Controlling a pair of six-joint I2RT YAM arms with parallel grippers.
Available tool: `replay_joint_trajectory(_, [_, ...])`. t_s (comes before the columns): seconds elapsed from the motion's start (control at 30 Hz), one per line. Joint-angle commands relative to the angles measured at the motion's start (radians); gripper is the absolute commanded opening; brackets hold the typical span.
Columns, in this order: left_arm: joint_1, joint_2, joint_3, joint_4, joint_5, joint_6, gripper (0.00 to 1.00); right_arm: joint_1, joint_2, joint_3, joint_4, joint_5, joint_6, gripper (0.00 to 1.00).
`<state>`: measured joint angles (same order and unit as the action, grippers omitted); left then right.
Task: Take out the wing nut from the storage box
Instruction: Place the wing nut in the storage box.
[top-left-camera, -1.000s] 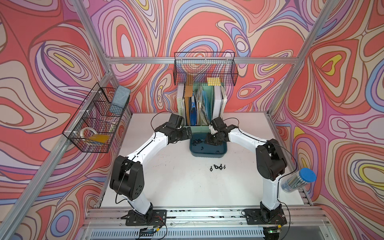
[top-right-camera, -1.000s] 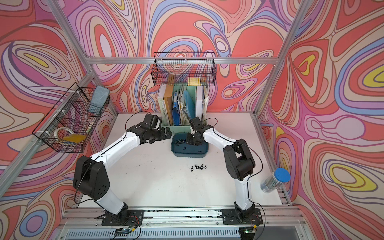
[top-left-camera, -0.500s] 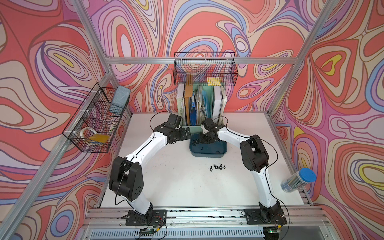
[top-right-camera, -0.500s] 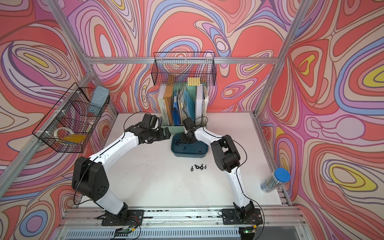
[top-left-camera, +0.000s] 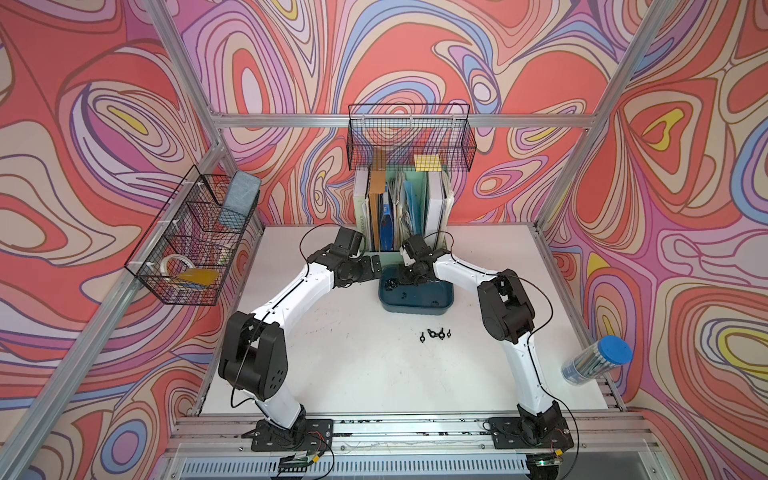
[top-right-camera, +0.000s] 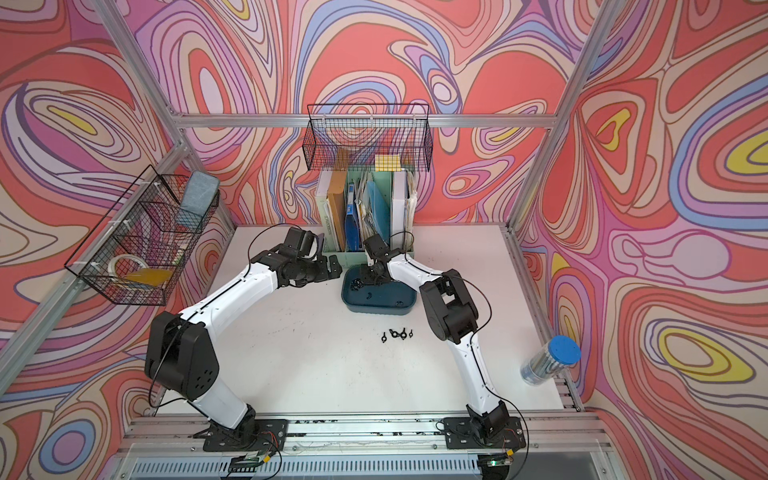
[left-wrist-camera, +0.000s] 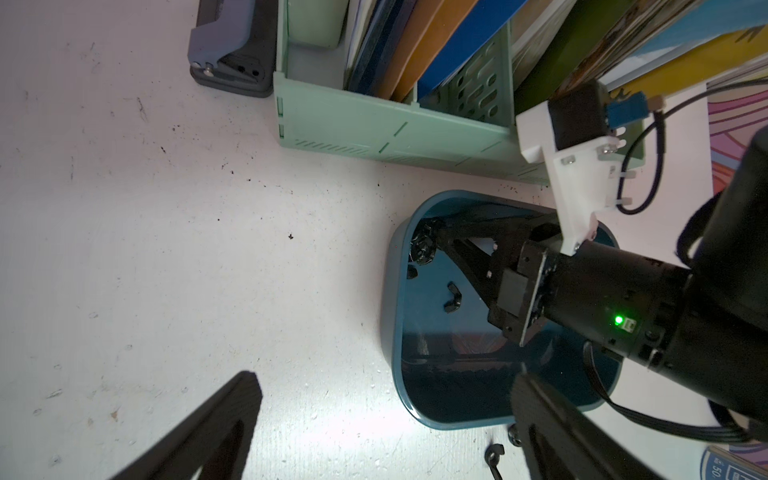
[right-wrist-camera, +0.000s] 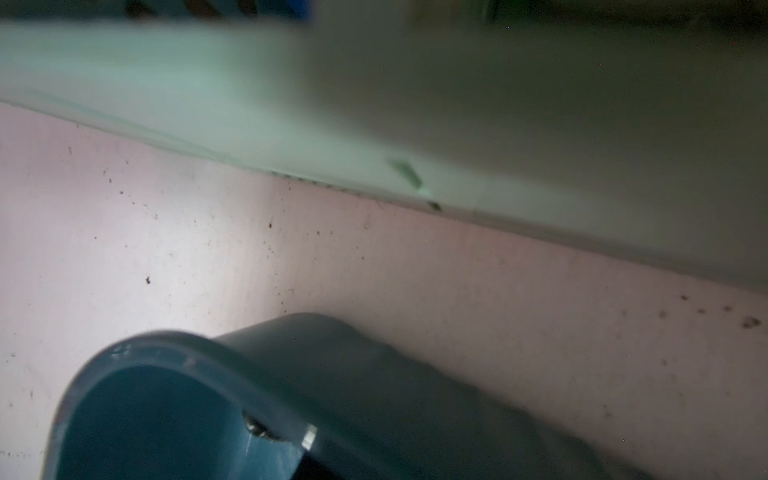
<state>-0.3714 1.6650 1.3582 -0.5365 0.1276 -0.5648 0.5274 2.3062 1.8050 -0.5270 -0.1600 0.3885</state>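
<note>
While both arms are reaching across the white table (top-left-camera: 374, 374), its surface is showing dark specks and scuffs, and swirl-patterned walls (top-left-camera: 124, 124) on an aluminium frame are enclosing it.

The storage box (top-left-camera: 415, 306) is sitting on that surface under the right gripper (left-wrist-camera: 436, 239). The gripper's tips are reaching down into the box corner nearest the left gripper (top-left-camera: 377, 269). A cluster of wing nuts (left-wrist-camera: 424, 245) is lying at those tips. The fingers are converging there, but it cannot be told whether they are together or clamped on a nut. One loose wing nut (left-wrist-camera: 453, 297) is lying on the box floor beside the right gripper's fingers.

Compared with one second ago, the right gripper is now working farther toward the left gripper's side of the box, and the right elbow (top-left-camera: 505, 307) is standing closer in. The left gripper is keeping its station just outside the box's short wall, jaws fully apart. Four wing nuts (top-left-camera: 434, 333) are lying on the table as before, on the base side of the box.

A mint-green file holder (left-wrist-camera: 353, 129) is standing just behind the right wrist and crowding it, and the box wall is hemming in the tips. A wire basket (top-left-camera: 409, 137) is hanging above the holder. A second wire basket (top-left-camera: 187, 249) and a blue-capped tube (top-left-camera: 598, 359) are sitting well apart from both grippers.
</note>
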Motion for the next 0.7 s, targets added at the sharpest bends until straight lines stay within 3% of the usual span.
replay_joint_trajectory(0.0, [0.007,0.016,0.013,-0.023,0.016,0.002,0.99,0.003,-0.044,-0.044,-0.009,0.001,0.017,0.04])
replay_joint_trajectory(0.27, [0.009,0.009,0.01,-0.01,0.051,0.002,0.99,-0.006,-0.162,-0.151,-0.006,-0.019,0.046,0.04])
replay_joint_trajectory(0.47, [0.009,0.003,-0.009,0.009,0.082,-0.013,0.99,-0.035,-0.261,-0.292,0.006,0.043,0.061,0.07])
replay_joint_trajectory(0.57, [0.009,0.001,-0.017,0.015,0.093,-0.016,0.99,-0.053,-0.268,-0.321,0.006,0.037,0.065,0.15])
replay_joint_trajectory(0.67, [0.009,0.002,-0.016,0.013,0.099,-0.016,0.99,-0.055,-0.267,-0.316,0.007,0.036,0.064,0.35])
